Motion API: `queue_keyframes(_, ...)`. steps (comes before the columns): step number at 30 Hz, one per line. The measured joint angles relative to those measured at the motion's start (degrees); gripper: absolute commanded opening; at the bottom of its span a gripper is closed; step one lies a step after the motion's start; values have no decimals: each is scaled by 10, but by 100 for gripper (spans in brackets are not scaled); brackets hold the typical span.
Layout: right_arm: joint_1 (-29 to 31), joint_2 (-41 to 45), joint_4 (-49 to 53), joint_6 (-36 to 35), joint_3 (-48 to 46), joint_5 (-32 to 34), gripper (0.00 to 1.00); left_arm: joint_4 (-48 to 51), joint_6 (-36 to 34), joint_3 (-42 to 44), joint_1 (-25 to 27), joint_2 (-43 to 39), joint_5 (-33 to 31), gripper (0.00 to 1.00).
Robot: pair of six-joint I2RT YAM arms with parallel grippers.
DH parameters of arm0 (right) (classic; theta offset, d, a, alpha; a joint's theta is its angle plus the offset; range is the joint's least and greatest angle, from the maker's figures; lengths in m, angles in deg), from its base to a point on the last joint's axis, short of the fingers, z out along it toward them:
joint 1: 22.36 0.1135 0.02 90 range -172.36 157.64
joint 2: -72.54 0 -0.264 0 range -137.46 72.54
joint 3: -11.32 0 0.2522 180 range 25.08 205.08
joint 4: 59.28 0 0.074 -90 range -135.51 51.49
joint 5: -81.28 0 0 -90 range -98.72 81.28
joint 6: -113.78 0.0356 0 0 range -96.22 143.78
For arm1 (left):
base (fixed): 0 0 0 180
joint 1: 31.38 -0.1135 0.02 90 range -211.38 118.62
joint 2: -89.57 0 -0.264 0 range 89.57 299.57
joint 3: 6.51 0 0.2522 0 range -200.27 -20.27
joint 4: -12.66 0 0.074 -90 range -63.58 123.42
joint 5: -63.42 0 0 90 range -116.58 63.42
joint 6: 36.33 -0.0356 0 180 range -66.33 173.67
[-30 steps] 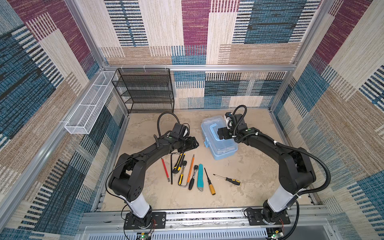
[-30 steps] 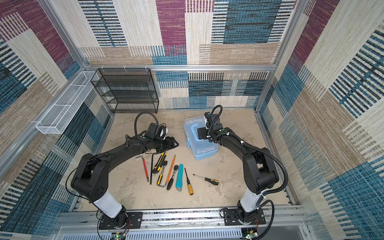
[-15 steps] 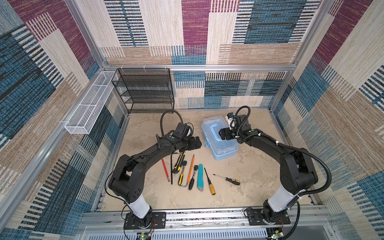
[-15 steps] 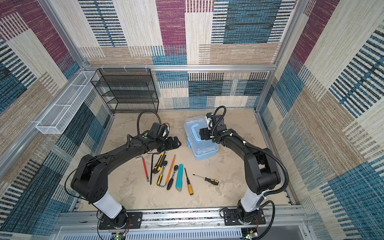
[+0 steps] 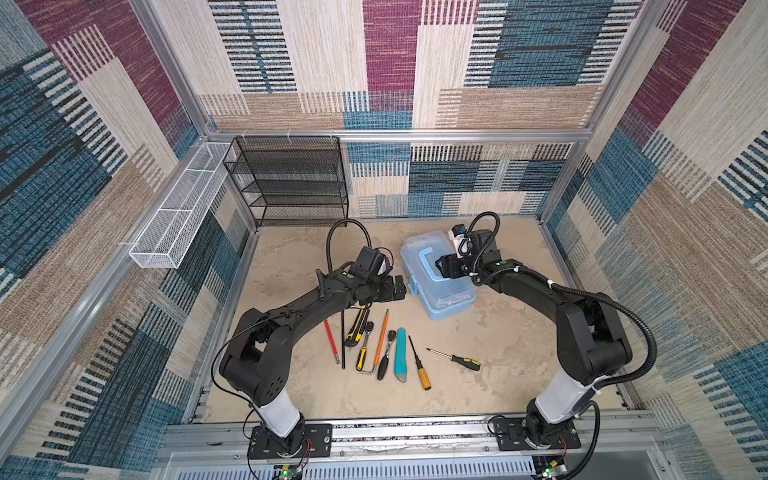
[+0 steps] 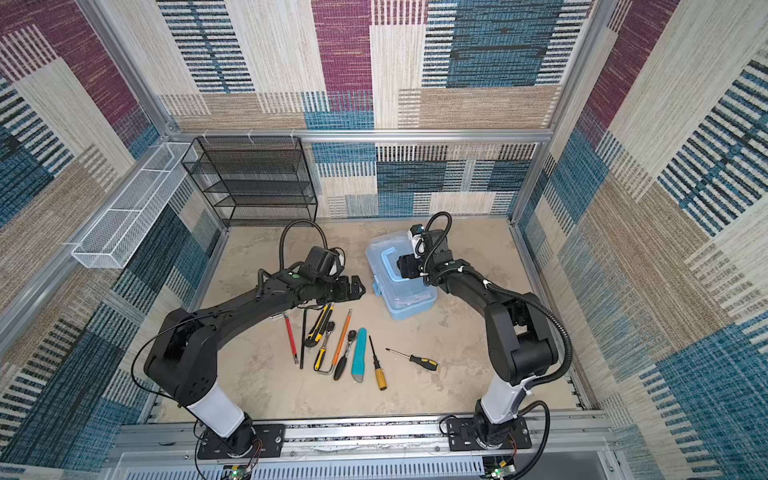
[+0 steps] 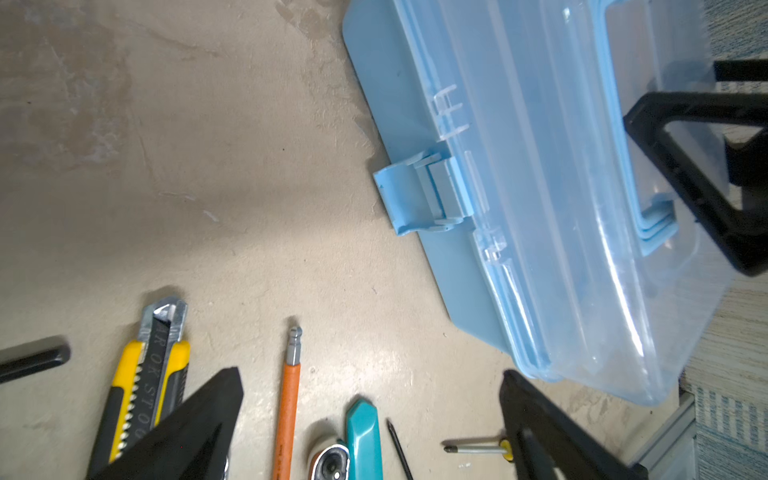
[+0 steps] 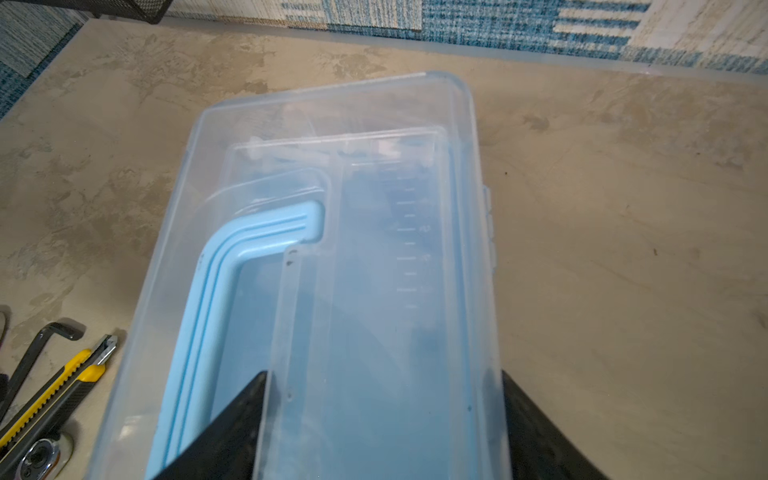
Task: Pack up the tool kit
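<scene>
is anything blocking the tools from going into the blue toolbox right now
Yes: the clear lid is down over the toolbox, and the right pincer sits over that lid. The left pincer hangs open beside the box, holding nothing.

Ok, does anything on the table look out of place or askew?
Mostly tidy. The black-and-yellow screwdriver lies apart from the other tools, crosswise to them, and the light-blue toolbox sits skewed to the table edges, its latch sticking outward.
</scene>
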State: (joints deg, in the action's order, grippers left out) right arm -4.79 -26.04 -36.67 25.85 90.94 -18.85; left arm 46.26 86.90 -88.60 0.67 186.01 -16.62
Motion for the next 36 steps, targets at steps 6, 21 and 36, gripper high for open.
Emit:
queue_keyframes(6,-17,10,-29,2,-23,-43,69,-12,0,4,0,0,20,97)
queue_keyframes(21,-42,28,-50,73,-45,-154,68,-76,7,14,-2,-11,85,95)
queue_keyframes(36,-55,30,-114,185,-76,-238,68,-233,103,36,-13,7,191,84)
